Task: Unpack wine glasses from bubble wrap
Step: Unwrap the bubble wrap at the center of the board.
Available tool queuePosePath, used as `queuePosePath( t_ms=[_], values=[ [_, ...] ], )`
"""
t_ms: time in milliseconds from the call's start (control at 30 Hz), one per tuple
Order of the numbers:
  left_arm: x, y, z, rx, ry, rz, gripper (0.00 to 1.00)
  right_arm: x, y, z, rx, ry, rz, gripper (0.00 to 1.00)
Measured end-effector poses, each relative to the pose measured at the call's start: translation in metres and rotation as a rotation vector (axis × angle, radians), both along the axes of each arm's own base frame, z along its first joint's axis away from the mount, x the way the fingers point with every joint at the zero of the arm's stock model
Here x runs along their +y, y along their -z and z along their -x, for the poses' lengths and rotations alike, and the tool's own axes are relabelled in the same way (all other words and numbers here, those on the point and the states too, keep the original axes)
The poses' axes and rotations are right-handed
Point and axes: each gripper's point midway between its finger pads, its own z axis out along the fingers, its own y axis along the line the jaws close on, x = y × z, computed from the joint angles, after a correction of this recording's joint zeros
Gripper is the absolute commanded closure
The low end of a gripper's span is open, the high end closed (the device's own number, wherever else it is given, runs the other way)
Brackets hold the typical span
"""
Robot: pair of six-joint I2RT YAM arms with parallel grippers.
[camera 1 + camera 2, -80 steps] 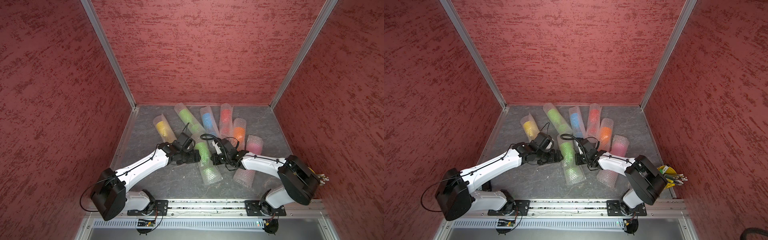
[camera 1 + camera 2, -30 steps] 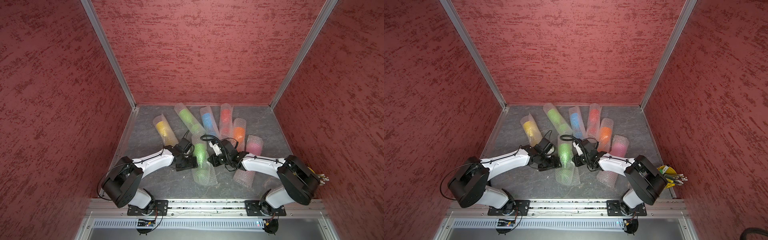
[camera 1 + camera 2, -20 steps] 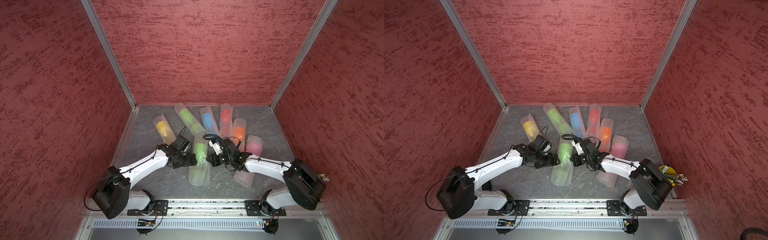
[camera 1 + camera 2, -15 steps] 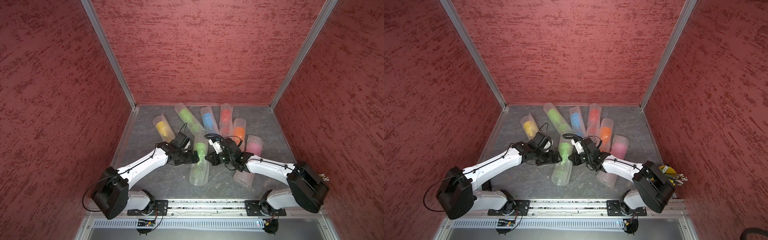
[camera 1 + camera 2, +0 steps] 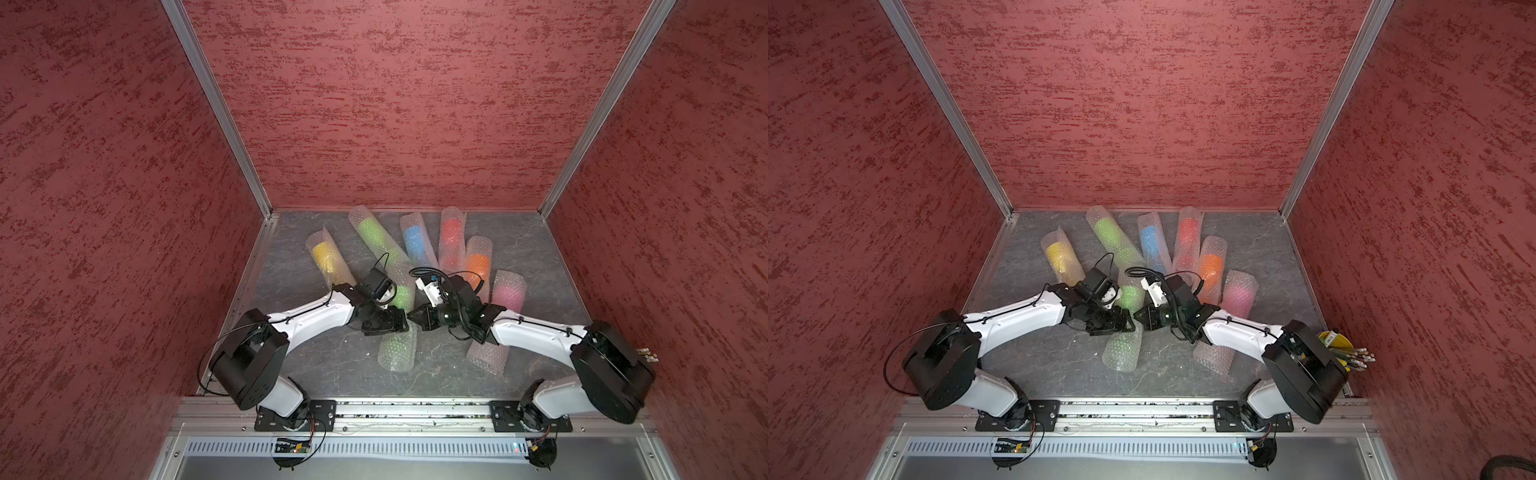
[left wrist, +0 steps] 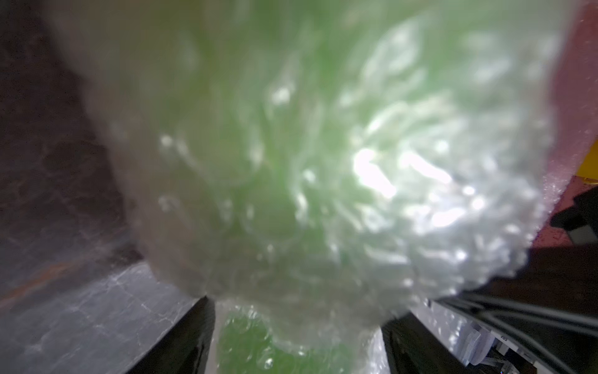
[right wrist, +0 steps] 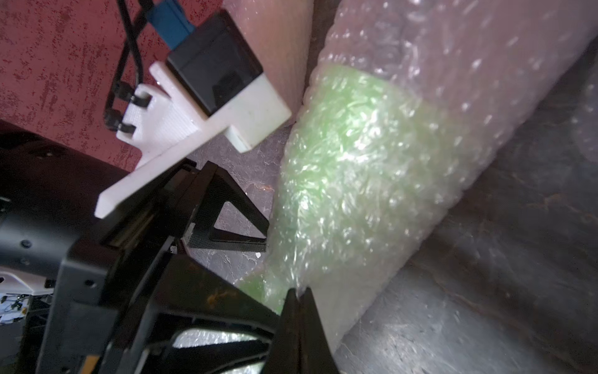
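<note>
While right gripper (image 7: 296, 304) pinches it, green-goblet roll (image 5: 397, 349) runs front-to-back, slightly skewed.

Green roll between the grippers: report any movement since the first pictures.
Yes. The green roll swung its near end away from the pink roll.

Robot lab test cell, red textured walls (image 5: 395, 104) in aluminium framing (image 5: 216, 108), grey stone-look counter (image 5: 286, 286), two white-and-black arms (image 5: 316, 318) bolted to a metal rail (image 5: 415, 409)
</note>
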Motion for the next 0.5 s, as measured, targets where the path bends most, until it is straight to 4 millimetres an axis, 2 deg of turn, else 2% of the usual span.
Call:
queuePosePath(
  t_ms=[33, 200, 333, 400, 500],
  values=[
    [0.0, 0.003, -0.001, 0.005, -0.003, -0.004, 0.45, -0.001, 0.002, 0.0, 0.002, 0.003, 0.008, 1.0],
    [0.008, 0.004, -0.009, 0.009, -0.058, 0.017, 0.62, -0.01, 0.013, -0.005, -0.012, 0.039, 0.077, 1.0],
    [0.026, 0.006, -0.012, 0.021, -0.135, 0.042, 0.89, -0.018, 0.02, -0.011, -0.037, 0.077, 0.138, 1.0],
    [0.031, 0.005, -0.013, 0.028, -0.164, 0.06, 0.99, -0.023, 0.023, -0.015, -0.047, 0.101, 0.169, 1.0],
    [0.031, 0.002, -0.013, 0.02, -0.177, 0.083, 1.0, -0.027, 0.023, -0.022, -0.067, 0.129, 0.198, 1.0]
  ],
)
